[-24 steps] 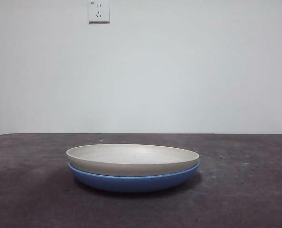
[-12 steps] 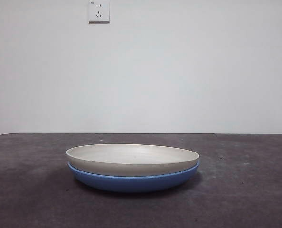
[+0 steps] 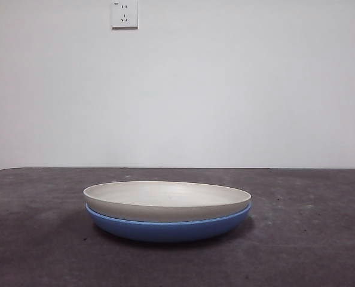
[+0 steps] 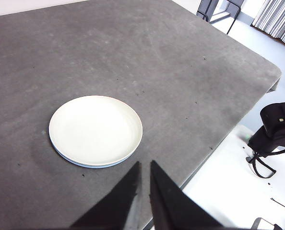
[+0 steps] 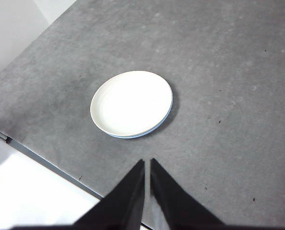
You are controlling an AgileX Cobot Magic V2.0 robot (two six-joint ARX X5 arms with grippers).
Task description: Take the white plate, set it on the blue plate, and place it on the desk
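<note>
The white plate (image 3: 165, 200) rests nested on top of the blue plate (image 3: 168, 228) at the middle of the desk (image 3: 309, 251). From above, the white plate (image 4: 95, 130) covers nearly all of the blue plate (image 4: 80, 163), which shows only as a thin rim. The right wrist view gives the same stack: white plate (image 5: 131, 103) over a blue plate (image 5: 162, 121) edge. My left gripper (image 4: 144, 166) hangs high above the desk, shut and holding nothing. My right gripper (image 5: 147, 163) is also raised well away from the plates, shut and holding nothing.
A wall socket (image 3: 124, 14) is on the white wall behind the desk. The desk's edge (image 4: 238, 120) runs near the left arm, with a white surface and black gear (image 4: 277, 129) beyond it.
</note>
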